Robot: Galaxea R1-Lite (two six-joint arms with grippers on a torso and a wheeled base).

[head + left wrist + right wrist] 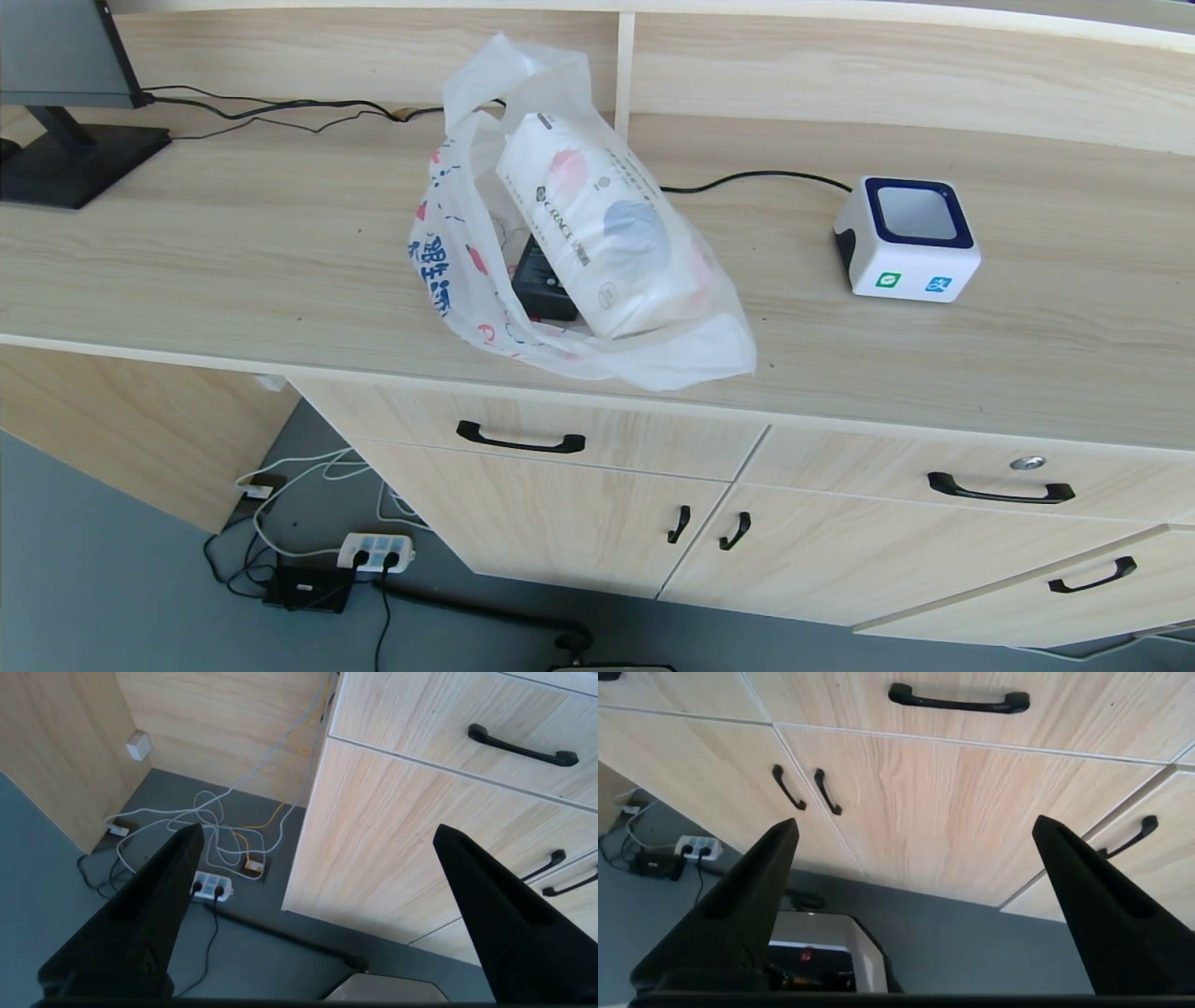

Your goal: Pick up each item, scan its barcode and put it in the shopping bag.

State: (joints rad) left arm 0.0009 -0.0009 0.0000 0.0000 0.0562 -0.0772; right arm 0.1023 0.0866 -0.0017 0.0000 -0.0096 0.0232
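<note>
A translucent white shopping bag [467,271] with red and blue print lies on the wooden counter [233,271] near its front edge. Inside it rest a white tissue pack [602,238] and a dark flat item [541,280]. A white barcode scanner [906,238] with a dark blue window frame stands on the counter to the right of the bag. My left gripper [318,905] hangs open in front of the counter at about table-top height, facing the cabinet front and the floor. My right gripper [915,905] is open too, also at about table-top height in front of the counter. Nothing is between either pair of fingers.
A monitor stand [75,159] sits at the counter's back left, with black cables [280,110] running behind the bag. Drawers and doors with black handles [520,439] lie under the counter. A power strip [376,551] and loose cords lie on the grey floor.
</note>
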